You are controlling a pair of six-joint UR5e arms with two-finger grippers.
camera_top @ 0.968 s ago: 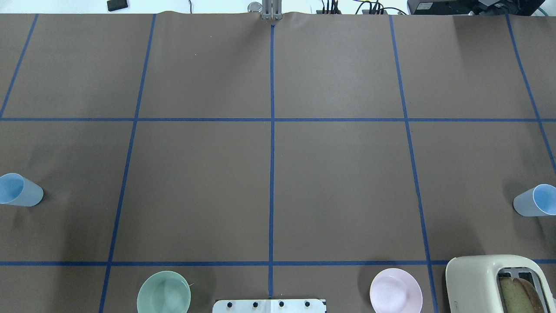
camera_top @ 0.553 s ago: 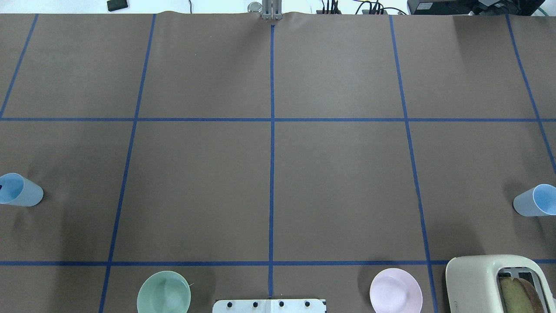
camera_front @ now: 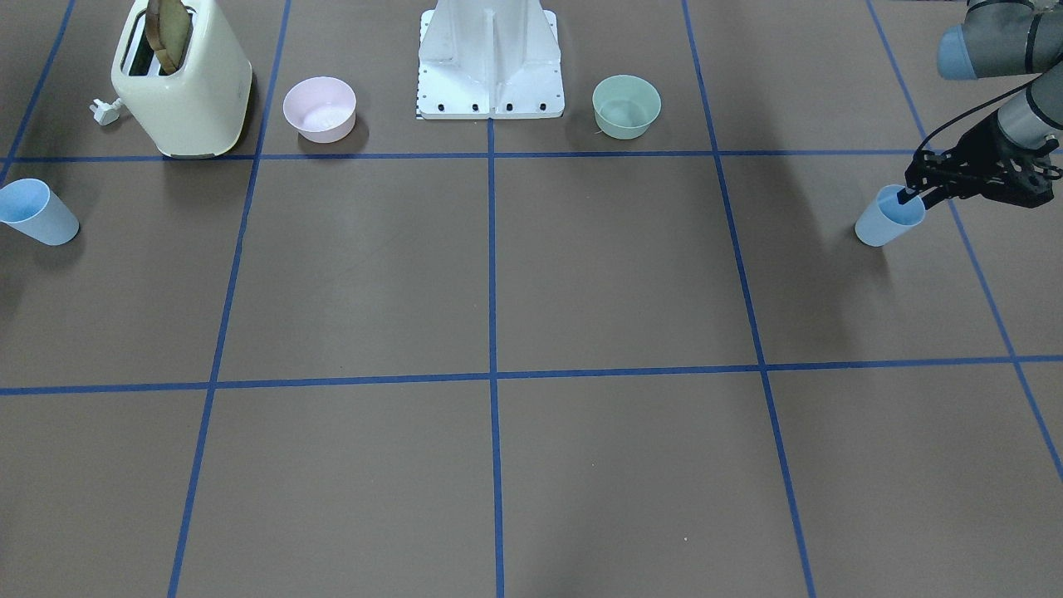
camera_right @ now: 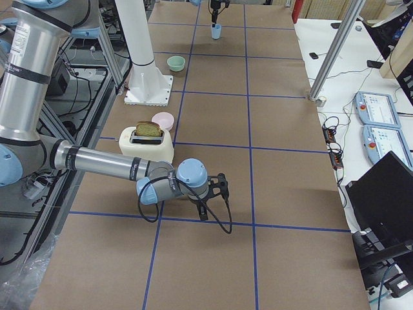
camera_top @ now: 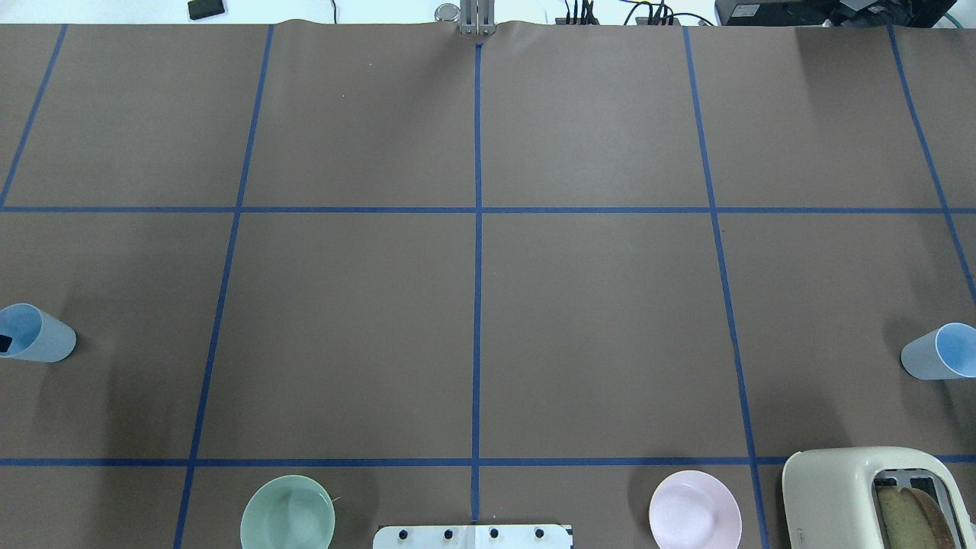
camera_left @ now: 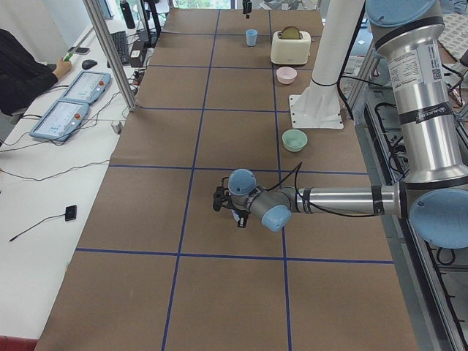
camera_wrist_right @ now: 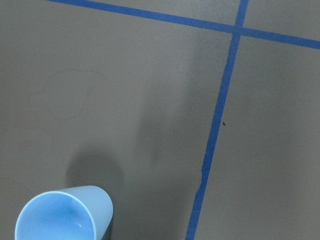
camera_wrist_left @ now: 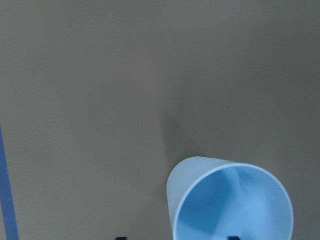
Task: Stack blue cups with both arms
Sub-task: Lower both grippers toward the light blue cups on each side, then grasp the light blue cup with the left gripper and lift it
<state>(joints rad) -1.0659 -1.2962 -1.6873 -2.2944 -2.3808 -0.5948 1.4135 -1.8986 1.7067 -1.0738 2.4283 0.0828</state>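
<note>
Presumably light, thin, slick blue cups [camera_front: 887, 223]; pinch rim; left fingers [camera_front: 907, 196] spread wide astride rim; right fingers [camera_right: 219, 183]: cannot tell.

- No text, number or sign can be read.
- Dark print is seen on the left arm [camera_left: 423, 110], upper right of the exterior left view, but is too small to be read.

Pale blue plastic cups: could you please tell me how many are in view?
2. One pale blue cup stands far to the robot's left, the left gripper straddling its rim; the other blue cup stands far to the robot's right. None seems hidden.
</note>
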